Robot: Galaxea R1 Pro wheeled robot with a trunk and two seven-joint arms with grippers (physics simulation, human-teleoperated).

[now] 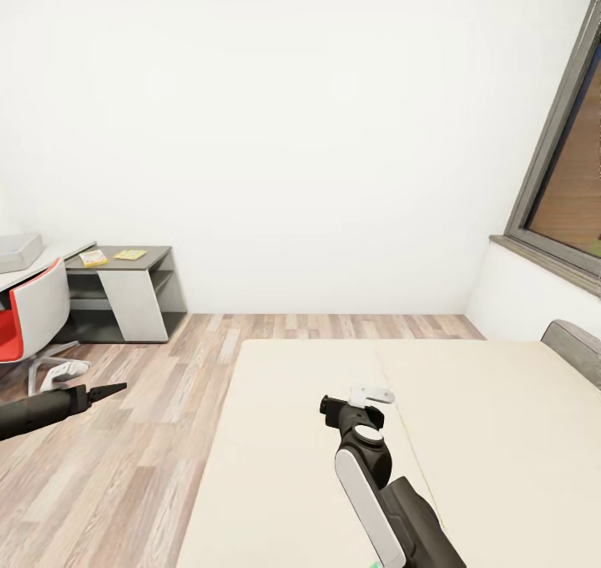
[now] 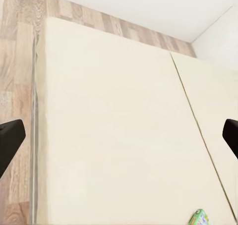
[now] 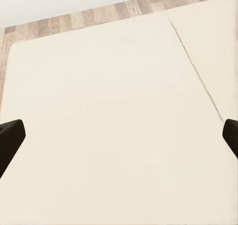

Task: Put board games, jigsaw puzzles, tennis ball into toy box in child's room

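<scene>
Both pincers gape empty over the bed [image 1: 501,434]; a green-edged board game [image 2: 199,218] peeks out near the left pincer [image 2: 119,136], likely the nearer arm.

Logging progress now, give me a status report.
Both grippers open, empty, over the bed. Green board game near mattress seam. Jigsaw puzzles on the far table.

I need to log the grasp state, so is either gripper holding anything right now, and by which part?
Nothing is held. The left gripper and right gripper both have fingers spread wide over the bed, with nothing between them.
</scene>
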